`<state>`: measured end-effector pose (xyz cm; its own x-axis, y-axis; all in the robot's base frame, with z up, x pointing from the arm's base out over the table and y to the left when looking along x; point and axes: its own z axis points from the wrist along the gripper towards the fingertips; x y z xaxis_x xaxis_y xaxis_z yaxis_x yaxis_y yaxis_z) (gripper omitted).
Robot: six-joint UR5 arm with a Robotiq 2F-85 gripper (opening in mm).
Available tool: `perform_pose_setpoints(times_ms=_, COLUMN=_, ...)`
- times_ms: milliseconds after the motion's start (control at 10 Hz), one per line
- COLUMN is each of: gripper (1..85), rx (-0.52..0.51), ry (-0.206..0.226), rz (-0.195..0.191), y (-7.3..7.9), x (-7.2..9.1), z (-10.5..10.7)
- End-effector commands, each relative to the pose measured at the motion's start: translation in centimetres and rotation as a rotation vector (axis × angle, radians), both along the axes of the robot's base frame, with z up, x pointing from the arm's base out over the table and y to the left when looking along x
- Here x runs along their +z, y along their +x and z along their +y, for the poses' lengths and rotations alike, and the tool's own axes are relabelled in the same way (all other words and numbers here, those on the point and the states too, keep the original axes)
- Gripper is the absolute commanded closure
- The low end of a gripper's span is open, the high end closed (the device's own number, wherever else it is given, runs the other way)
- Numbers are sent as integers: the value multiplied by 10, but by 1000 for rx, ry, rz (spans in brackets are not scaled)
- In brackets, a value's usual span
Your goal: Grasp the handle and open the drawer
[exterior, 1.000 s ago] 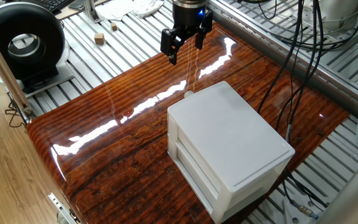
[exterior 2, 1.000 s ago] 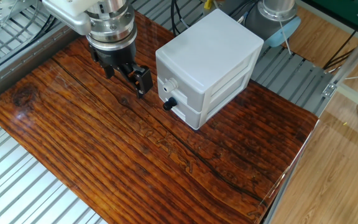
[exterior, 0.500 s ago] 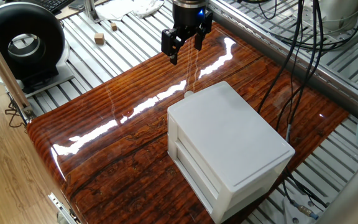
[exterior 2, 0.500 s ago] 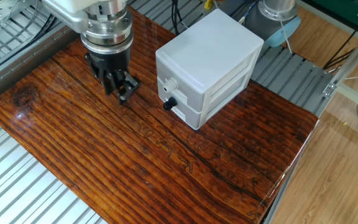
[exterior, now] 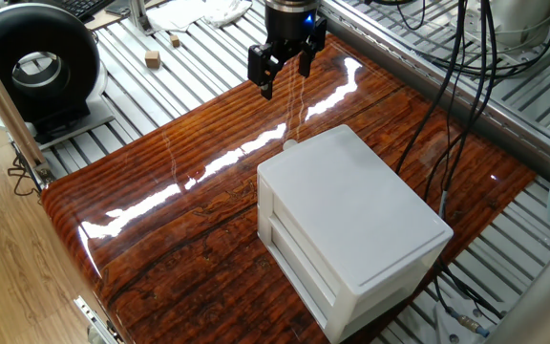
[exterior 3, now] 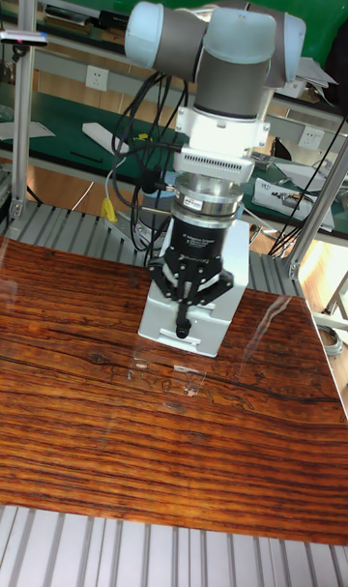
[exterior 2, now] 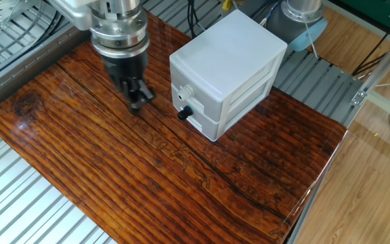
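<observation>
I see my gripper (exterior: 283,76) closed and empty above the wooden table (exterior: 179,220), near the white cabinet (exterior 2: 229,61); the white handle (exterior 2: 183,92) sits on its upper drawer (exterior 2: 202,91), untouched

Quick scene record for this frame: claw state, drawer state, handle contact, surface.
claw: closed, empty, hanging above the table
cabinet: white, on the wooden table
drawer: shut
handle: white nub on the drawer front, untouched
claw vs handle: apart, claw out in front of the drawer face
black knob: below the handle
</observation>
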<state>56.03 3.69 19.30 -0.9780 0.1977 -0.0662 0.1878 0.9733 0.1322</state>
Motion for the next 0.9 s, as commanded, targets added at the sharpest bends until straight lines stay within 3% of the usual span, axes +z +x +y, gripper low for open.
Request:
perform_pose_setpoints(times_ms=0, gripper=837, rx=0, ry=-68, rz=-36, y=-8, x=-8, z=0)
perform_pose_setpoints(times_ms=100, gripper=837, rx=30, ry=-110, rz=-58, y=-6, x=-7, z=1)
perform_pose_setpoints(times_ms=200, gripper=837, rx=53, ry=-101, rz=-41, y=-9, x=-3, z=3)
perform_pose_setpoints(times_ms=300, gripper=837, rx=48, ry=-46, rz=-11, y=-16, x=2, z=12)
perform_pose_setpoints(times_ms=400, gripper=837, rx=71, ry=-40, rz=-2, y=-19, x=8, z=10)
perform_pose_setpoints(times_ms=600, gripper=837, rx=100, ry=-64, rz=-6, y=-23, x=16, z=2)
perform_pose_setpoints(times_ms=700, gripper=833, rx=101, ry=-20, rz=-10, y=-28, x=21, z=13)
perform_pose_setpoints(times_ms=800, gripper=820, rx=114, ry=-4, rz=-8, y=-31, x=24, z=18)
